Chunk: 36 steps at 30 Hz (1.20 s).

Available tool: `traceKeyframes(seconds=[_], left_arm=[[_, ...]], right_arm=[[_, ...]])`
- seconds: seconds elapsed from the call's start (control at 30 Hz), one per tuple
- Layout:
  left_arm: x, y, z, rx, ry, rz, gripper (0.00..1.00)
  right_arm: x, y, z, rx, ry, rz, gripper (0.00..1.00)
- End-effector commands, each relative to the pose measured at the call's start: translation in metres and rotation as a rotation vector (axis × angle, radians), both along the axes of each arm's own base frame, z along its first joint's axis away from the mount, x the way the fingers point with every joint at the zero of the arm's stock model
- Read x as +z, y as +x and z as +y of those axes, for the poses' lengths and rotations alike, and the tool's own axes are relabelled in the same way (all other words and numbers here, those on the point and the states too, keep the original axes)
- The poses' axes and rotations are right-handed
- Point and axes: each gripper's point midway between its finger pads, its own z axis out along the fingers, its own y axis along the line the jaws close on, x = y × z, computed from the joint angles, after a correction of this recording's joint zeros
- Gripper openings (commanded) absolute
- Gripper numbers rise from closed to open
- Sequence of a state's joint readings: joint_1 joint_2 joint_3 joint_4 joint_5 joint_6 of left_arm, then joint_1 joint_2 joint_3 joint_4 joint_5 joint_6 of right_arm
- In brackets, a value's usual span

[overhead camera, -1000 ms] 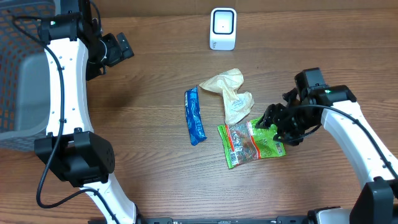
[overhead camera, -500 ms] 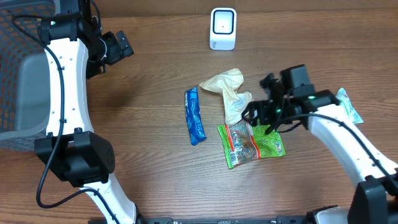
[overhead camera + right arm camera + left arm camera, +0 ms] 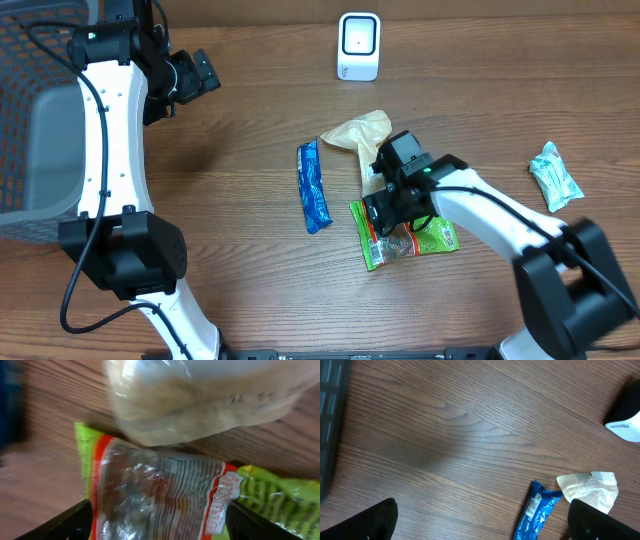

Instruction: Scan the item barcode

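1. Hovering right over the goods: the right fingers (image 3: 62, 524) sit spread wide at the two bottom corners of the wrist view. They're holding nothing, and the green-and-red crinkly plastic snack packet (image 3: 160, 495) lies flat under the gap.
2. My guess is that packet is the item to scan. It's mid-way across the wooden worktop (image 3: 250, 290), its top edge right up against the crumpled beige plastic bag (image 3: 200, 395), maybe under it. It's well apart from the small white boxy scanner (image 3: 358, 45) at the far edge.
3. To grab it well, I'd come down on the packet's side away from the beige bag so only one thing gets pinched. Flat film is slippery, so aim for a crimped end or a raised wrinkle, then turn the barcode side toward the scanner.
4. The left fingers (image 3: 365, 522) are wide open and empty too, off near the dark wire basket (image 3: 30, 100). Their camera sees the blue foil bar wrapper (image 3: 535, 515).
5. Hard to call:
   - I can't tell whether the right fingertips touch the packet yet.
   - The wrist view is blurry, so the print is unreadable and I can't spot a barcode.
   - From overhead, the arm covers the packet's upper part.
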State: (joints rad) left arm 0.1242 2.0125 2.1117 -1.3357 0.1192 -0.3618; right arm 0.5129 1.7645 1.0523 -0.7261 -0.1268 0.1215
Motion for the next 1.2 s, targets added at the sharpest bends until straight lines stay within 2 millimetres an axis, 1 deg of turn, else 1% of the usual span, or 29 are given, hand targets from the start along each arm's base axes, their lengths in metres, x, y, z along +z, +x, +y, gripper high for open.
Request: traceKeyframes(seconds=[0.0,0.07,0.13,0.17,0.2,0.23,0.27,0.3,0.37,0.43,0.5,0.57,0.63,0.67,0.73,0.83,0.87,0.9,0.93,0.97,1.0,1.07,1.1,1.13,1.17], left_arm=[[-0.002,0.001,-0.002,-0.029,0.004,0.002,1.0],[-0.002,0.001,-0.002,-0.029,0.004,0.002,1.0],[-0.002,0.001,-0.002,-0.029,0.004,0.002,1.0],[-0.002,0.001,-0.002,-0.029,0.004,0.002,1.0],[-0.002,0.001,-0.002,-0.028,0.004,0.002,1.0],[-0.002,0.001,-0.002,-0.029,0.004,0.002,1.0],[-0.002,0.001,-0.002,-0.029,0.004,0.002,1.0],[-0.002,0.001,-0.002,-0.028,0.004,0.001,1.0],[-0.002,0.001,-0.002,-0.029,0.004,0.002,1.0],[-0.002,0.001,-0.002,-0.028,0.004,0.002,1.0],[-0.002,0.001,-0.002,-0.028,0.004,0.002,1.0],[-0.002,0.0,-0.002,-0.029,0.004,0.003,1.0],[-0.002,0.0,-0.002,-0.029,0.004,0.002,1.0],[-0.002,0.001,-0.002,-0.029,0.004,0.002,1.0],[-0.002,0.001,-0.002,-0.029,0.004,0.002,1.0],[-0.002,0.001,-0.002,-0.029,0.004,0.002,1.0],[-0.002,0.001,-0.002,-0.029,0.004,0.002,1.0],[-0.002,0.001,-0.002,-0.028,0.005,0.0,1.0],[-0.002,0.001,-0.002,-0.028,0.005,-0.002,1.0],[-0.002,0.002,-0.002,-0.029,0.005,-0.005,1.0],[-0.001,0.003,-0.002,-0.029,0.006,-0.009,1.0],[-0.001,0.004,-0.002,-0.028,0.006,-0.013,1.0],[-0.001,0.004,-0.002,-0.029,0.006,-0.012,1.0],[-0.001,0.004,-0.002,-0.028,0.006,-0.012,1.0],[-0.001,0.004,-0.002,-0.028,0.006,-0.012,1.0]], right_arm=[[-0.016,-0.003,0.003,-0.014,-0.004,0.045,0.78],[-0.02,-0.005,0.003,-0.037,-0.008,0.063,0.69],[-0.021,-0.006,0.003,-0.072,-0.007,0.074,0.58],[-0.021,-0.006,0.003,-0.084,-0.007,0.077,0.49],[-0.021,-0.006,0.003,-0.097,-0.008,0.081,0.32],[-0.021,-0.007,0.003,-0.109,-0.008,0.089,0.18],[-0.02,-0.008,0.003,-0.119,-0.007,0.099,0.09],[-0.019,-0.009,0.002,-0.13,-0.009,0.108,0.04],[-0.011,-0.01,0.005,-0.133,0.007,0.134,0.04],[0.002,-0.006,0.012,-0.147,0.045,0.158,0.04],[0.019,0.002,0.016,-0.189,0.067,0.162,0.04],[0.04,0.015,0.018,-0.214,0.084,0.143,0.04],[0.057,0.03,0.014,-0.232,0.076,0.094,0.04],[0.065,0.039,0.009,-0.247,0.058,0.061,0.04],[0.074,0.05,-0.001,-0.263,0.031,0.023,0.04],[0.078,0.056,-0.01,-0.174,0.007,-0.012,0.04],[0.079,0.054,-0.008,-0.096,0.014,-0.017,0.05],[0.079,0.049,-0.003,0.033,0.033,-0.018,0.19],[0.078,0.045,0.001,0.111,0.05,-0.018,0.38],[0.079,0.041,0.005,0.176,0.073,-0.017,0.66],[0.08,0.036,0.013,0.24,0.104,-0.015,0.82],[0.08,0.029,0.02,0.286,0.117,-0.007,0.88],[0.079,0.026,0.023,0.299,0.104,-0.002,0.9],[0.077,0.022,0.025,0.31,0.085,0.002,0.95],[0.075,0.019,0.026,0.307,0.055,0.006,0.97]])
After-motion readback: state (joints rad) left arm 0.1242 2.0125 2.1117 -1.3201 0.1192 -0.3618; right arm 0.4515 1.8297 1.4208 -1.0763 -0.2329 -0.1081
